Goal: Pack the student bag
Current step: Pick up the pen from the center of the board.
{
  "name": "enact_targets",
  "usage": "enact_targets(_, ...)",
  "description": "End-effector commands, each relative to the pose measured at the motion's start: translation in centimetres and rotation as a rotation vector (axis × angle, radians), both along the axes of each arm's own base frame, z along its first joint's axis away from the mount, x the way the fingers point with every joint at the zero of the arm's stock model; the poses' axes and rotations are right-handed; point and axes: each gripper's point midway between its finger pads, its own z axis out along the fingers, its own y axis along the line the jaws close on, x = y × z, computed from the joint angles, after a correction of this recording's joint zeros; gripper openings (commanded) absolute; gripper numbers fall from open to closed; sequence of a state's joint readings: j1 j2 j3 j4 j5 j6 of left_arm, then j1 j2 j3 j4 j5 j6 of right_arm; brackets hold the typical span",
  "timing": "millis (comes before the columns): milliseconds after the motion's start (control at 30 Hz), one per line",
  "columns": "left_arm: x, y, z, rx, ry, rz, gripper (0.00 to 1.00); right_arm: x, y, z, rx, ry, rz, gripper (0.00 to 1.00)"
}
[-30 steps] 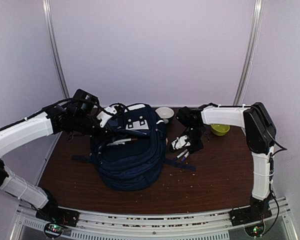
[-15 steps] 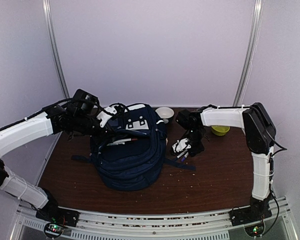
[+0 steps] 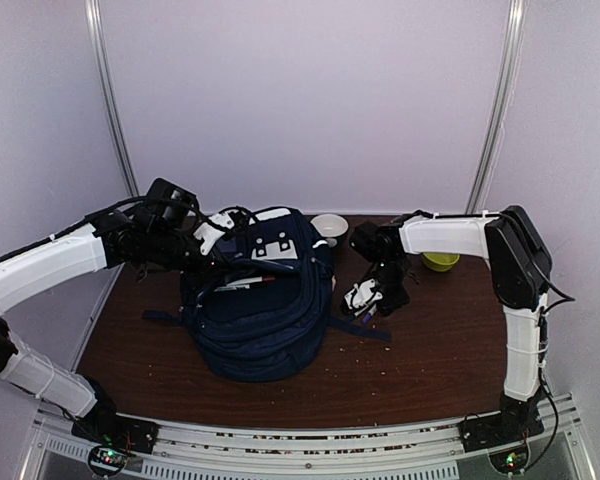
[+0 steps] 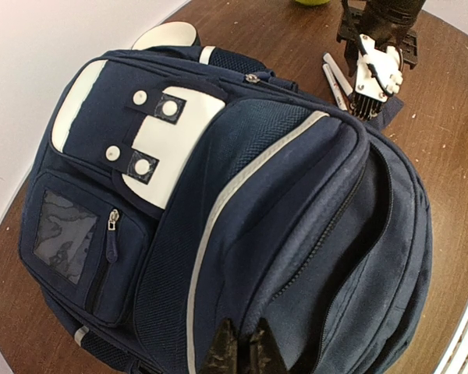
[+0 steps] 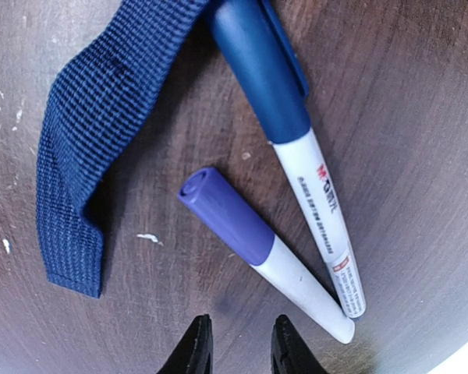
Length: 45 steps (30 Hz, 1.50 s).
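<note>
**A:** The student bag (image 3: 265, 310) lies mid-surface (image 3: 430, 350) seen from above. The left end effector (image 3: 215, 240) is at its left side, and the right end effector (image 3: 365, 298) sits low, just beside the bag.

**B:** And the left wrist view?

**A:** Its fingers (image 4: 221, 354) are nearly together against the bag's fabric. I cannot tell whether they pinch it.

**B:** Right wrist?

**A:** Its jaws are slightly spread and empty above the purple-capped marker (image 5: 249, 234), near a blue-capped marker (image 5: 296, 132) and a strap end (image 5: 86, 156). I'd centre over the purple marker's barrel, close across it, and keep clear of the strap.
</note>
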State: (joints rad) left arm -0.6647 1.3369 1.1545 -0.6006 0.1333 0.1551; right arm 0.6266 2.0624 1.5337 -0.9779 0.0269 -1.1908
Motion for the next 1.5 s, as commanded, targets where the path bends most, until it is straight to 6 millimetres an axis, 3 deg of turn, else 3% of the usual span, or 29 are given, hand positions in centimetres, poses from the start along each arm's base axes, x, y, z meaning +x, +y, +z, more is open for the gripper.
enact_targets(0, 1.3, -0.5, 2.5, -0.058, -0.054, 0.019, 0.00, 0.6, 0.4, 1.9, 0.004, -0.040, 0.022, 0.26)
enact_targets(367, 1.4, -0.6, 2.3, -0.056, -0.049, 0.019, 0.00, 1.8, 1.2, 1.5, 0.007, -0.080, 0.040, 0.32)
enact_targets(700, 1.4, -0.5, 2.3, -0.053, -0.049, 0.020, 0.00, 1.1, 0.0, -1.6, -0.075, -0.026, 0.054, 0.27)
enact_targets(1067, 1.4, -0.5, 2.3, -0.052, -0.049, 0.021, 0.00, -2.3, -1.6, -1.6, -0.090, 0.070, 0.013, 0.23)
enact_targets(1333, 1.3, -0.6, 2.3, -0.056, -0.045, 0.014, 0.00, -5.7, -2.6, -2.6, -0.057, 0.102, -0.215, 0.20)
enact_targets(1467, 1.3, -0.7, 2.2, -0.056, -0.042, 0.013, 0.00, -6.7, -2.1, -3.2, -0.030, 0.078, -0.351, 0.22)
